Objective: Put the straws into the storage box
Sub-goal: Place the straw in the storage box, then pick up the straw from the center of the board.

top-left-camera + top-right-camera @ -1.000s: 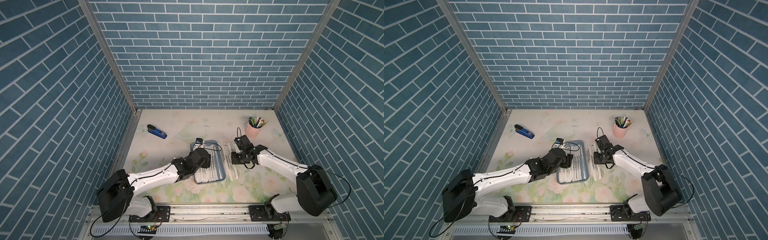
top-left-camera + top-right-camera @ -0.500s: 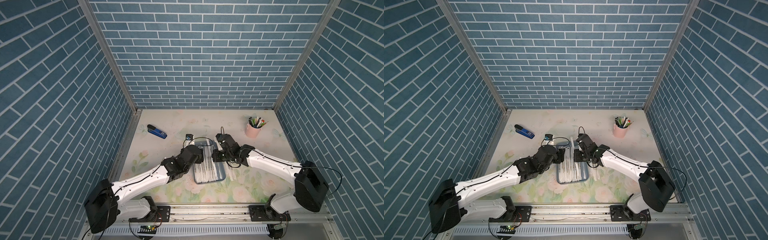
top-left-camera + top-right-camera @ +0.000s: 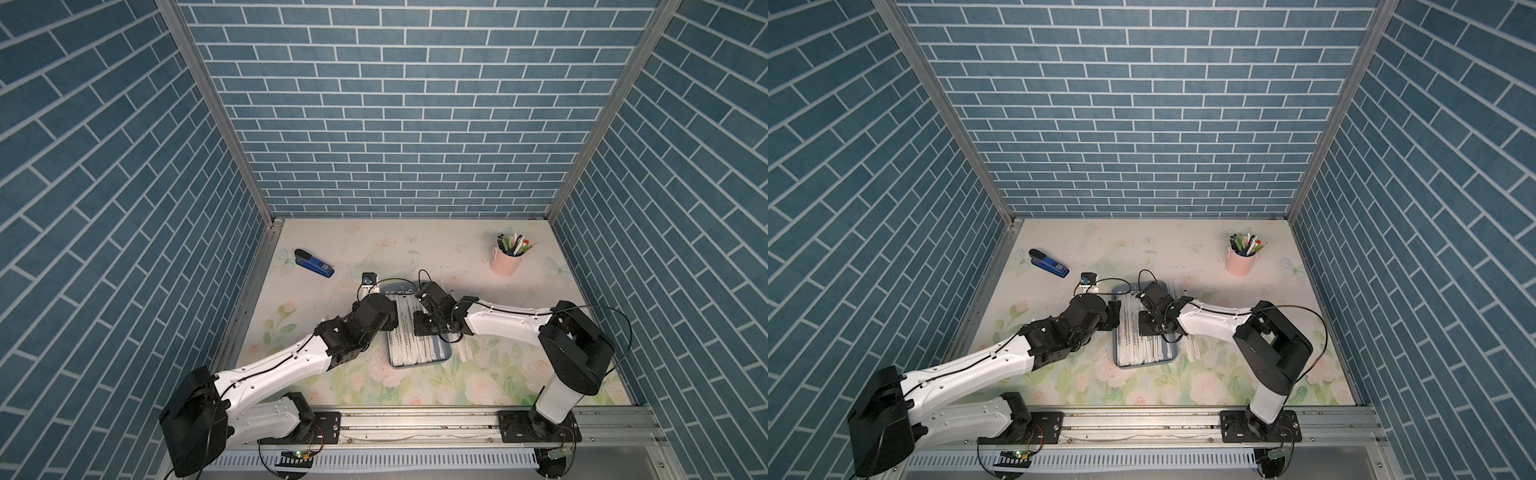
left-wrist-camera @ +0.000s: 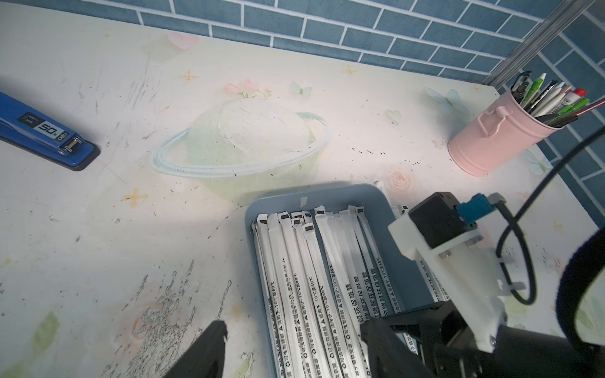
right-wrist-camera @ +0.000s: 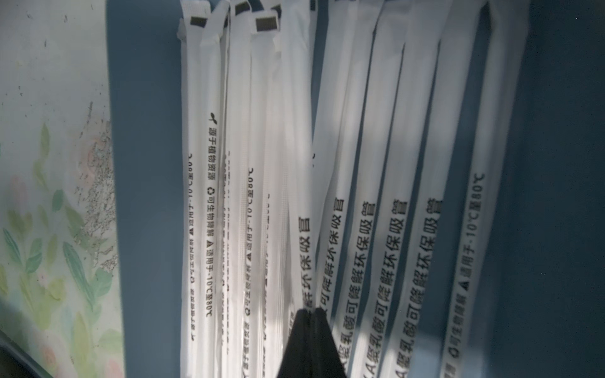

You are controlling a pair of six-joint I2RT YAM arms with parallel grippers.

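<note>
Right gripper (image 5: 309, 315) clenched, seemingly on one of the straws (image 5: 360, 229) in storage box (image 5: 147, 163); left gripper (image 4: 294, 347) released

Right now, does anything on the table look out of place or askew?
Yes. A few straws lie on the table outside the storage box, along its side nearer the pink cup. They belong inside. Those already in the box overlap at slight angles instead of lying parallel.

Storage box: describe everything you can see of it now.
The storage box is a shallow blue-grey plastic tray with rounded corners and low rim, flat on the floral table. Wrapped straws lie lengthwise inside, covering most of its floor. The open left gripper straddles one long wall; the shut right gripper hangs over the straws. Contact unclear.
</note>
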